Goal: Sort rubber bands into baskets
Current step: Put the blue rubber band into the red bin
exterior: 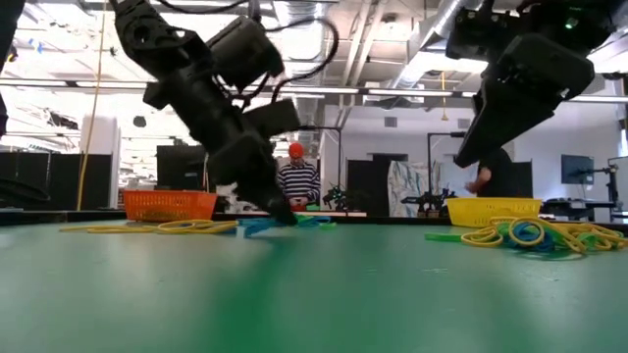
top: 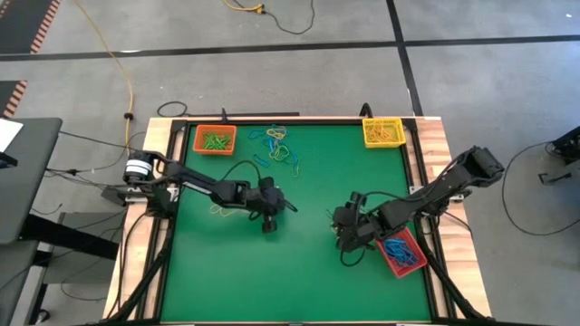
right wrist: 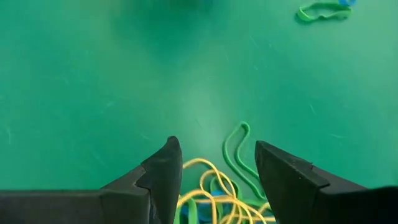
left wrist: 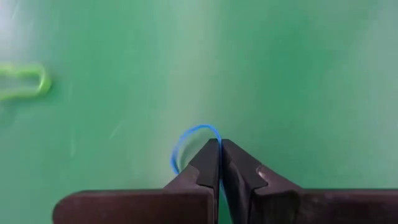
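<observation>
Left gripper (left wrist: 219, 144) is down on the green worktop (top: 299, 272), well clear of the main heap of rubber bands (top: 279, 145) lying beside the orange basket (top: 215, 139). Its fingers are fully closed, tips pressed together, with a blue band (left wrist: 194, 135) looping out from the pinch; the band appears caught, though how securely cannot be confirmed.

Right gripper (right wrist: 212, 158) hangs just beside the red basket (top: 403, 254), fingers partly open and holding nothing. Its wrist view shows a tangle of yellow and green bands (right wrist: 227, 186) between its fingers.

The orange basket holds green bands, the yellow basket (top: 382, 132) yellow ones, the red basket blue ones.

Judgement: the step in hand is lifting the blue band for delivery to the red basket. Recommended practice: raise straight up and slowly, confirm the loop leaves the worktop, keep the pinch firm during transit, and pass the band to the right gripper for releasing over the basket.
</observation>
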